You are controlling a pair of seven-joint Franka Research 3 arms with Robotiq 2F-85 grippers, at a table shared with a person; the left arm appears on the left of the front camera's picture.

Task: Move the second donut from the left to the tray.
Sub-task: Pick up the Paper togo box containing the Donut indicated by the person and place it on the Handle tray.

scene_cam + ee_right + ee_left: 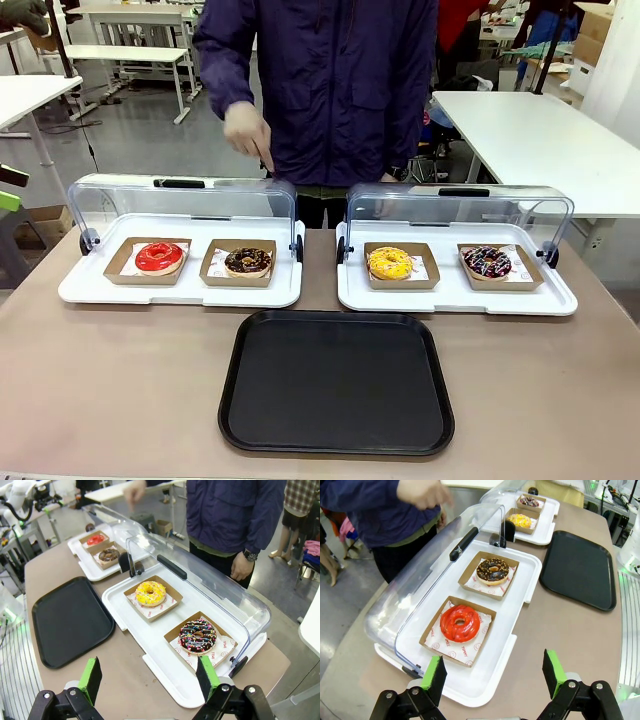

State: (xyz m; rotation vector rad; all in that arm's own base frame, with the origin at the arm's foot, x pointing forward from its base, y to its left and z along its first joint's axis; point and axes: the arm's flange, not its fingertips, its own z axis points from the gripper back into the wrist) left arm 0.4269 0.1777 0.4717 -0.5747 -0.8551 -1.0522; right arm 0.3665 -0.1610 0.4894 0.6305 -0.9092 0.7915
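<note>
One raised lid (130, 205) behind flecked donut (247, 261), red donut (159, 257) beside

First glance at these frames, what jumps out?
Four donuts in cardboard holders: red donut and chocolate donut on the left white tray, yellow donut and sprinkled donut on the right white tray, clear lids raised. A big black tray lies in front, centred. At the far side a person stands, hand above the left lid.

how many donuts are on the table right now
4. In the left white tray: the red donut and the flecked chocolate donut. In the right white tray: the yellow donut and the sprinkled chocolate donut. None seem hidden.
</note>
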